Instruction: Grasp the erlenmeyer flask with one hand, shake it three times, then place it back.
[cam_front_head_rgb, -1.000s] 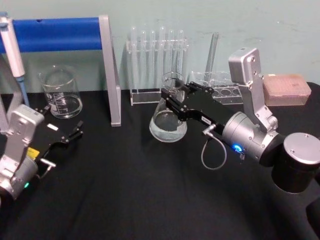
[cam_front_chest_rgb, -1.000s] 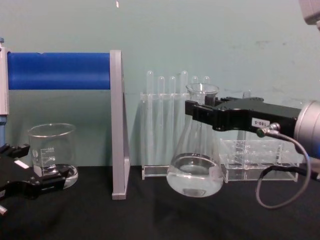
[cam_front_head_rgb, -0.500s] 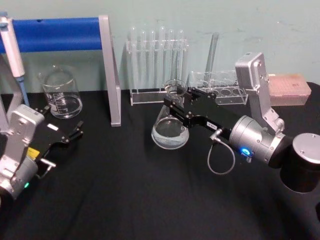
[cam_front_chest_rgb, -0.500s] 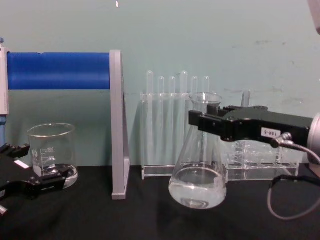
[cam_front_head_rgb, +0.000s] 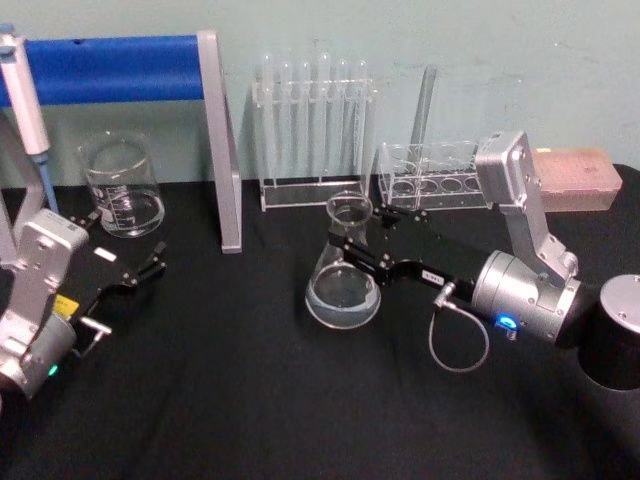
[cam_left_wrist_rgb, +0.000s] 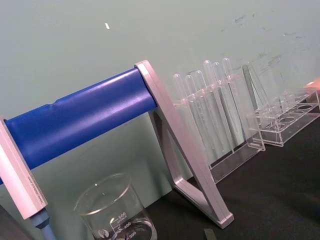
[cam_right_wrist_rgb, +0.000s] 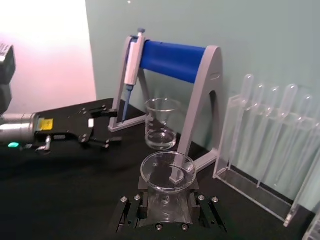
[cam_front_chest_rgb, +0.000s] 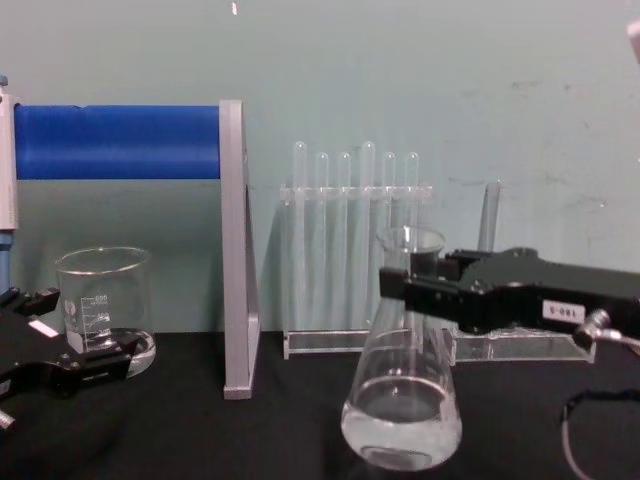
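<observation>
Clamping its neck, right claw (cam_front_head_rgb: 352, 242) holds the clear, part-filled erlenmeyer flask (cam_front_head_rgb: 342, 293).

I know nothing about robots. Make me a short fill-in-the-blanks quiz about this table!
The right gripper grips the erlenmeyer flask by its ____. Behind it stands a rack of test ____. The left gripper rests open near the beaker, which stands below a ____ bar. Missing: neck; tubes; blue.
</observation>
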